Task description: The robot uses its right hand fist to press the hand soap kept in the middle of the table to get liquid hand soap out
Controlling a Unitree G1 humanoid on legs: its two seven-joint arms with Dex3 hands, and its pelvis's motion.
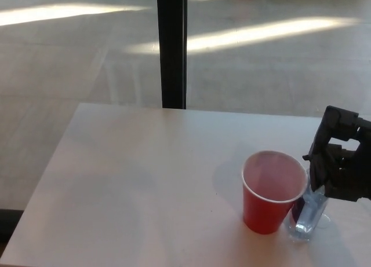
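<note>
right hand [339,163]: fingers curled into a fist, bearing on soap bottle [307,215] pump | red cup [272,191] touching bottle, likely placed to catch soap | left hand: unseen

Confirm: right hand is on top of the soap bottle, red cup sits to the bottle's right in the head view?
Not quite. In the head view the red cup stands to the left of the soap bottle, touching or nearly so. The right hand is indeed on top of the bottle.

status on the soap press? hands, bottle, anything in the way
Right hand on top of clear plastic soap bottle. Left hand not in view. Red plastic cup right beside bottle, clear of hand.
</note>
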